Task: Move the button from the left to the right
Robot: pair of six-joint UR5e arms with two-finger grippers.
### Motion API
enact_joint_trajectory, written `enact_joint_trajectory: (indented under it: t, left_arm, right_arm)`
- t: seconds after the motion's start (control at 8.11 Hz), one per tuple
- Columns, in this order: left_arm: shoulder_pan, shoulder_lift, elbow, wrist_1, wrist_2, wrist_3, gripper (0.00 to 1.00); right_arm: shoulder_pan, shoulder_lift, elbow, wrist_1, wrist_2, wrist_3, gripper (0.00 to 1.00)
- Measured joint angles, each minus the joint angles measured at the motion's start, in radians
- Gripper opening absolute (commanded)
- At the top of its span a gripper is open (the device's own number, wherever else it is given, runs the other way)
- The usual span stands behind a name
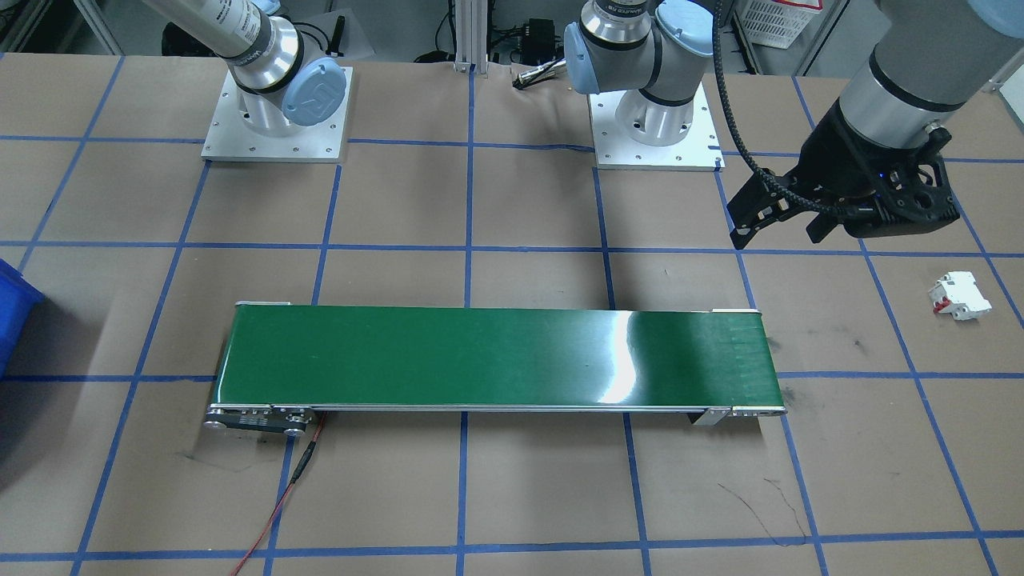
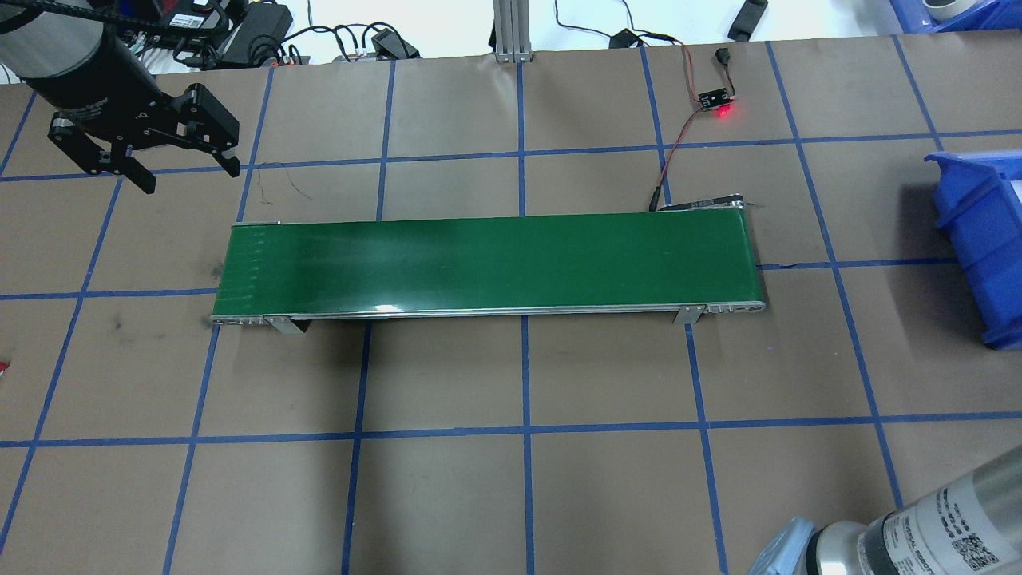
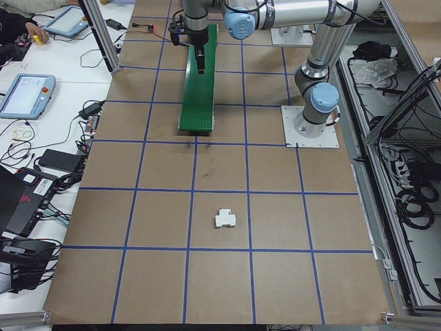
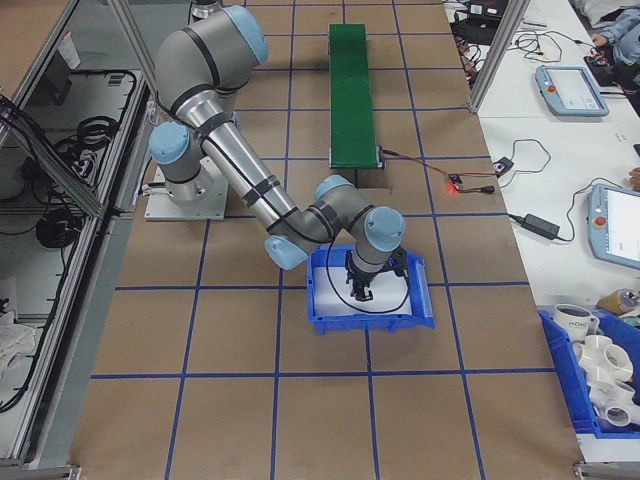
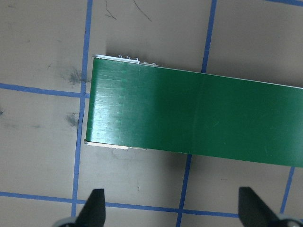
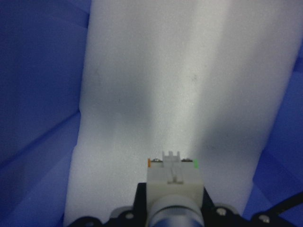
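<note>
The left gripper [image 2: 180, 172] hangs above the brown surface [image 2: 511, 479] off the far left corner of the green conveyor belt [image 2: 487, 263], its fingers [image 5: 94, 208] pointing straight down. In the left wrist view the two dark fingertips stand wide apart with nothing between them, and the belt's end lies on the taped grid beyond them. In the front-facing view the same gripper [image 1: 780, 228] sits clear of the belt, and a white breaker with red parts [image 1: 959, 296] lies on the surface well apart from it, nearer the surface's end.

The belt itself carries nothing. A red-lit small board [image 2: 716, 101] with red and black wires lies beyond its far edge, near the right end.

Further right stands the blue bin [image 2: 982, 239]. In the right-side view the right arm [image 4: 240, 160] reaches out from its base, bends at the elbow and drops its wrist straight down into the blue bin, the right gripper [image 4: 358, 290] low inside it. The right wrist view shows the fingers clamped on the button [image 6: 173, 179], its white blocky body pointing forward, held just over the white foam lining [image 6: 189, 71] of the bin.
</note>
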Motion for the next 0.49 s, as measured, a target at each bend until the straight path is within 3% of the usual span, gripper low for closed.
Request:
enact_joint_trajectory:
  t: [0.12, 0.25, 0.49]
  left_arm:
    - [0.0, 0.0, 0.0, 0.0, 0.0, 0.0, 1.0]
    - [0.001, 0.001, 0.0, -0.001, 0.0, 0.0, 1.0]
    - [0.006, 0.002, 0.0, 0.0, 0.0, 0.0, 1.0]
  right_arm:
    - [0.0, 0.01, 0.001, -0.011, -0.001, -0.003, 0.15]
    - [0.0, 0.021, 0.004, -0.019, 0.0, -0.003, 0.26]
    - [0.0, 0.043, 0.014, -0.06, 0.009, -0.001, 0.66]
